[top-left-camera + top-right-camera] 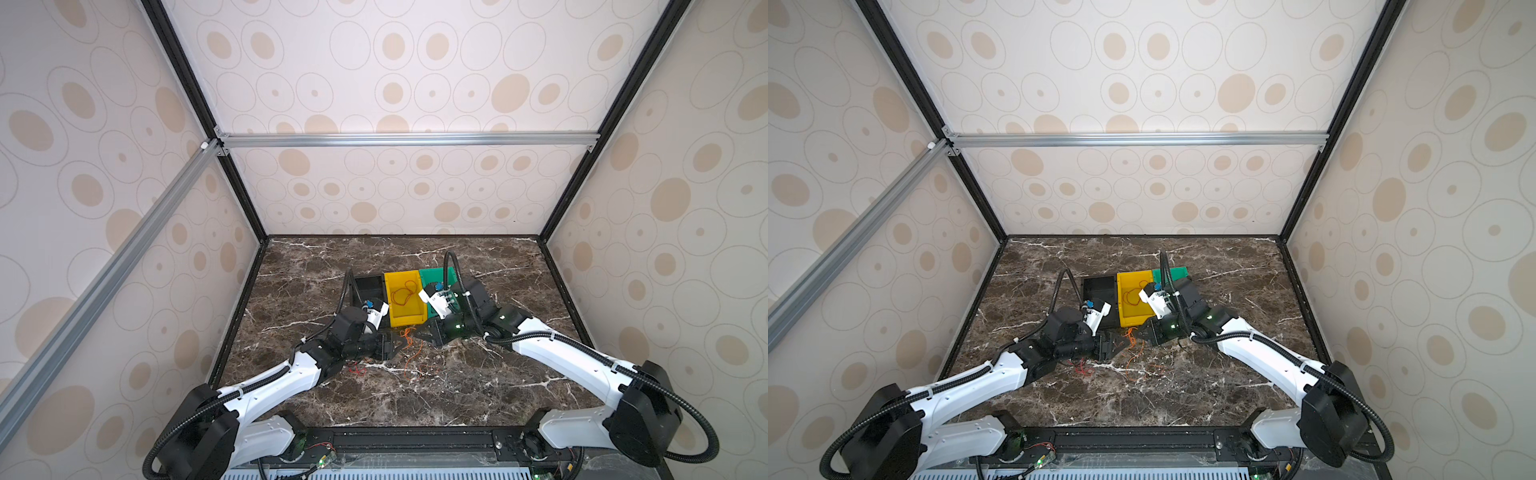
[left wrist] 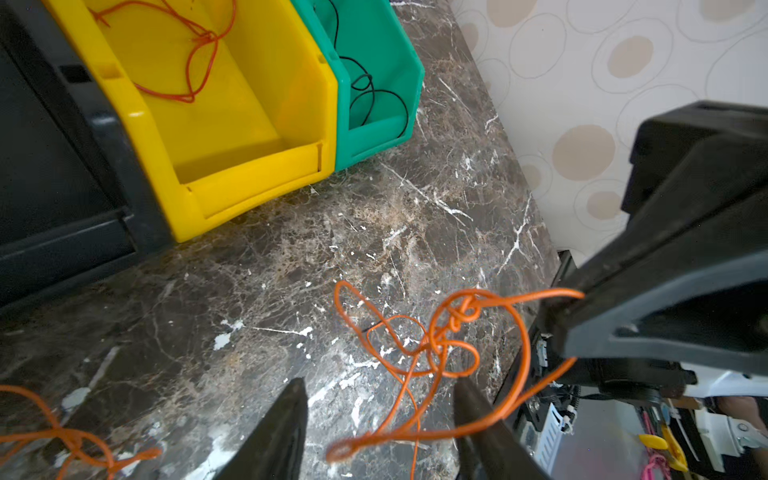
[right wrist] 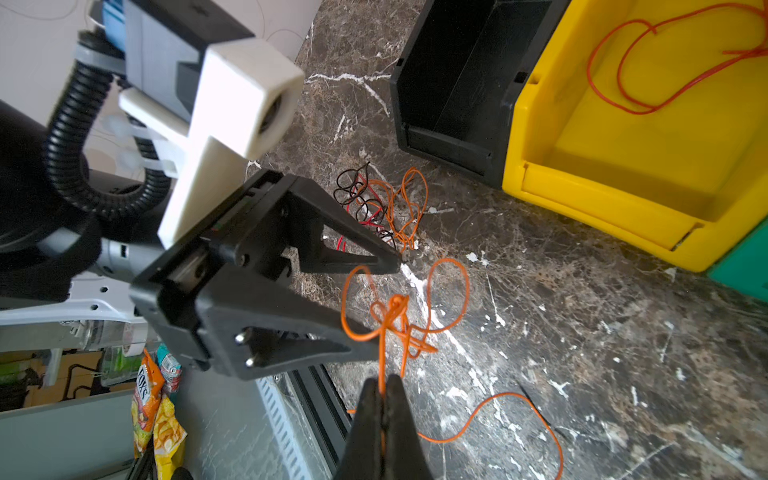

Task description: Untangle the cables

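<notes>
The right gripper point(image 3: 383, 386) is pinched tight on a strand of the knotted orange cable point(image 3: 395, 316), in front of the yellow bin point(image 3: 602, 208). The left gripper point(image 2: 380, 382) faces it with jaws parted, gripping nothing, a loop of that cable crossing one finger. A black, red and orange tangle point(image 3: 374, 203) lies near the black bin's front on the left arm's side, and a loose orange cable point(image 3: 623, 70) lies inside the yellow bin.

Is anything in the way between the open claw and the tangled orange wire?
Nothing visible. The left gripper has its jaws open on either side of the knotted orange cable, which the right gripper pinches above bare table.
</notes>
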Robot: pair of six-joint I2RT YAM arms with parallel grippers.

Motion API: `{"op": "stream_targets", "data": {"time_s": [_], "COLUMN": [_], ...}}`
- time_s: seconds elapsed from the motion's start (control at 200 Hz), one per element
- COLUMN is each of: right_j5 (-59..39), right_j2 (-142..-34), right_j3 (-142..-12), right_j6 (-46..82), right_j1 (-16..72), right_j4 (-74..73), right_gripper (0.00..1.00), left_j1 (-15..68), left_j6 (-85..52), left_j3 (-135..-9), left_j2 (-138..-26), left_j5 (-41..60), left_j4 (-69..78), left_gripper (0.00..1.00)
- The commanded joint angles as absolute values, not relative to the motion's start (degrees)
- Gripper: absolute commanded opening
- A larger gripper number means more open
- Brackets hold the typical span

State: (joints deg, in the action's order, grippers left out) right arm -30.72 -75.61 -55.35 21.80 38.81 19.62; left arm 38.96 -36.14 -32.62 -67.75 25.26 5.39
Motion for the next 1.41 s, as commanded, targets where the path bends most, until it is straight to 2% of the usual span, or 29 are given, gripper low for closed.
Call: {"op": "stream_targets", "data": {"time_s": [0.0, 0.305, 0.46, 0.675, 0.885, 1.401], "right_j5": [-32.02, -29.56, -27.99, -18.76, -10.57, 2.18], "right_j2": [-76.07, -77.05, -77.87, -80.36, -82.16, -84.76], "right_j3": [-56.04, -54.60, -54.70, -55.10, -54.41, -54.49], "right_j6": [21.89, 20.65, 20.91, 23.40, 26.72, 29.87], "right_j1": [38.56, 37.53, 37.10, 33.89, 30.87, 29.93], "right_j4": [19.26, 21.22, 22.12, 28.49, 33.07, 39.43], "right_gripper": [0.00, 0.00, 0.00, 0.00, 0.00, 0.00], "left_j1": [39.09, 39.05, 39.00, 38.02, 35.74, 31.39], "left_j6": [-35.50, -36.47, -36.78, -38.41, -42.10, -44.43], "left_j3": [-33.10, -32.53, -31.95, -30.13, -26.02, -22.71], "left_j2": [-67.90, -66.35, -65.93, -62.69, -55.51, -45.29], "left_j5": [23.73, 22.12, 20.82, 15.50, 9.25, 6.20], "left_j4": [8.53, 9.22, 9.41, 8.20, 8.52, 5.33], "left_gripper": [0.46, 0.18, 0.10, 0.01, 0.00, 0.00]}}
